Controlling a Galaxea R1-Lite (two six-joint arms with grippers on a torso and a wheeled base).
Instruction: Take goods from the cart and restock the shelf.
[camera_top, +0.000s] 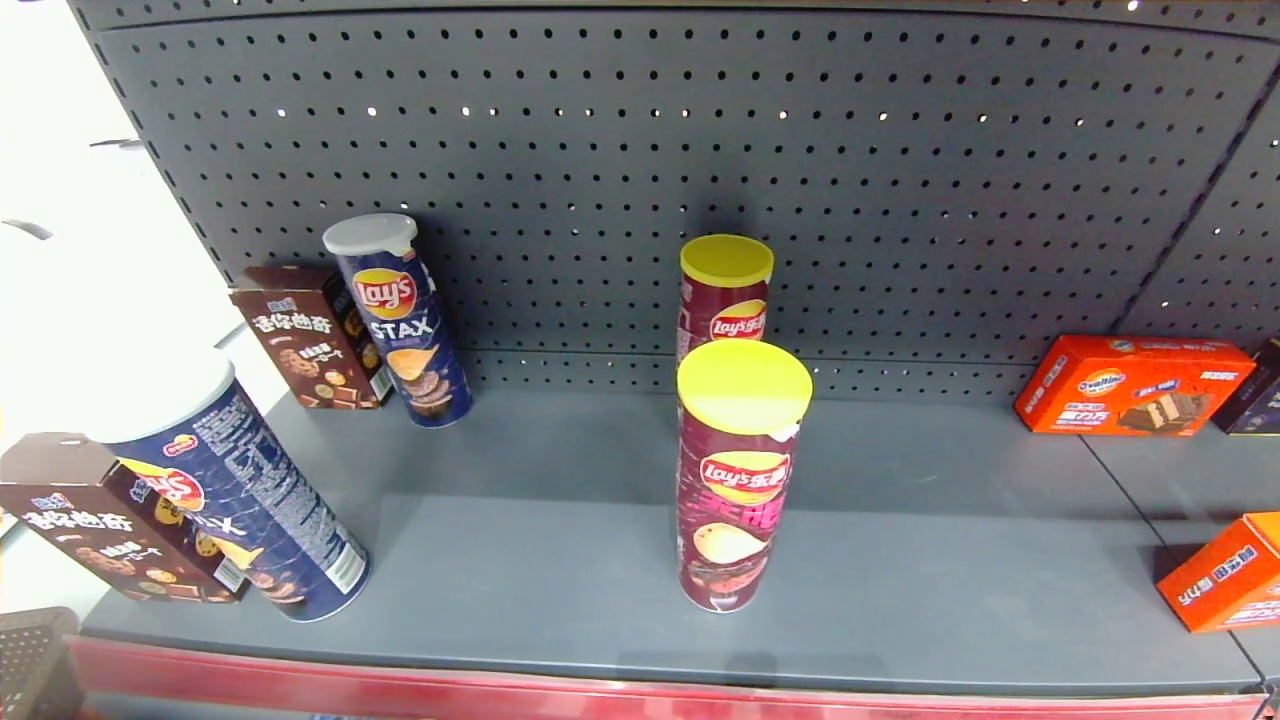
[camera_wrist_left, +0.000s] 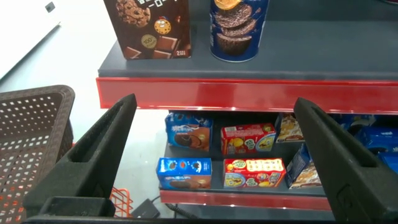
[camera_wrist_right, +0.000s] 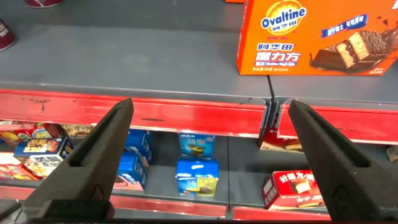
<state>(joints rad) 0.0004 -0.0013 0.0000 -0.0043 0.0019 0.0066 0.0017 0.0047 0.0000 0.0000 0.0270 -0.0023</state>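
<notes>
A maroon chip can (camera_top: 738, 500) with a yellow lid stands upright on the grey shelf (camera_top: 950, 560). The left tool (camera_wrist_left: 214, 103) and right tool (camera_wrist_right: 211, 104) are both released.

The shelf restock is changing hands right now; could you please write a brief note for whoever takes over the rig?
Left gripper: open, empty, before the shelf's red front edge, beside a brown basket.
Right gripper: open, empty, before that edge, facing an orange box.
On the shelf: front maroon can, rear maroon can, near blue can, far blue can, near brown box, far brown box.
Done: these stand in place. Left: bare stretches between them; probably fetch the next item.
</notes>
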